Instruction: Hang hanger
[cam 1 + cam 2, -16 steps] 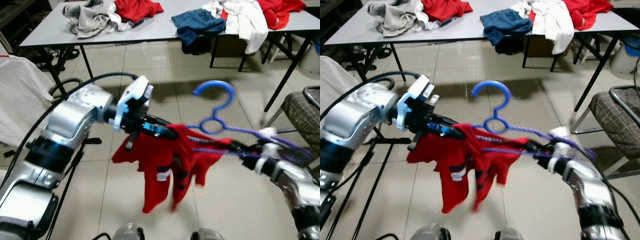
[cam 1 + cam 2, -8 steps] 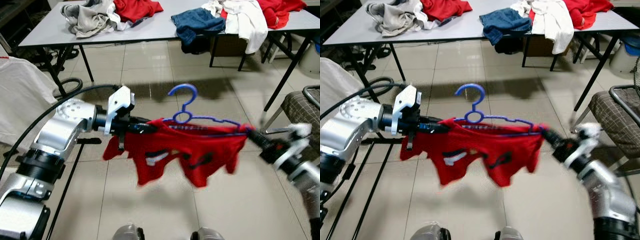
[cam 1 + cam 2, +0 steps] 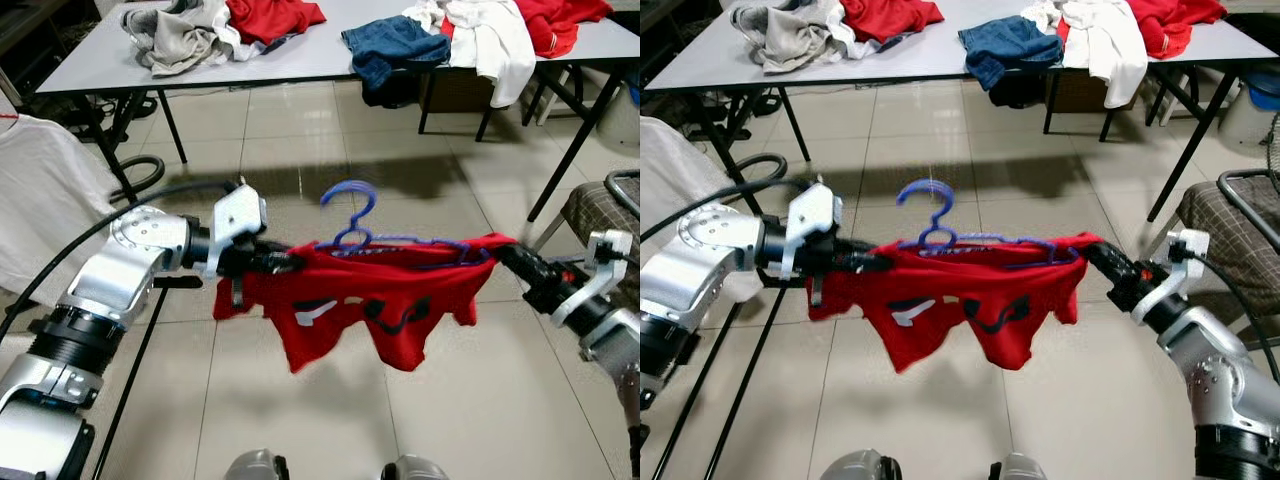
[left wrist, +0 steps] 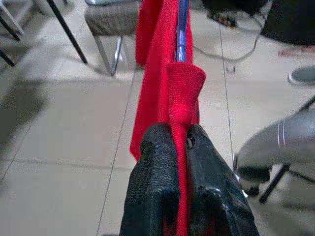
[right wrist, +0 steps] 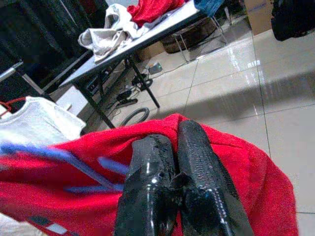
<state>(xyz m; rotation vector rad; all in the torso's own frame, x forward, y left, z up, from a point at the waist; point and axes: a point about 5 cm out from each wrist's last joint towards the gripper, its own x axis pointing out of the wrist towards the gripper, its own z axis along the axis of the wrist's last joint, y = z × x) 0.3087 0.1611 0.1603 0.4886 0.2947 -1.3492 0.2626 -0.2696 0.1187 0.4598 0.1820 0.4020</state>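
Carrying stage: left gripper [image 3: 283,263] and right gripper [image 3: 508,258], each clenched on a shoulder of the red shirt [image 3: 385,300], stretch it between their jaws over the blue hanger [image 3: 352,222]; next, the hook likely needs a rail.

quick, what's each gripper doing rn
left gripper: closed on one shoulder end of the red shirt.
right gripper: closed on the other shoulder end of the red shirt, which is on the blue hanger.

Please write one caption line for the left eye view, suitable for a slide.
Left gripper and right gripper stretch a red shirt on a blue hanger above the tiled floor.
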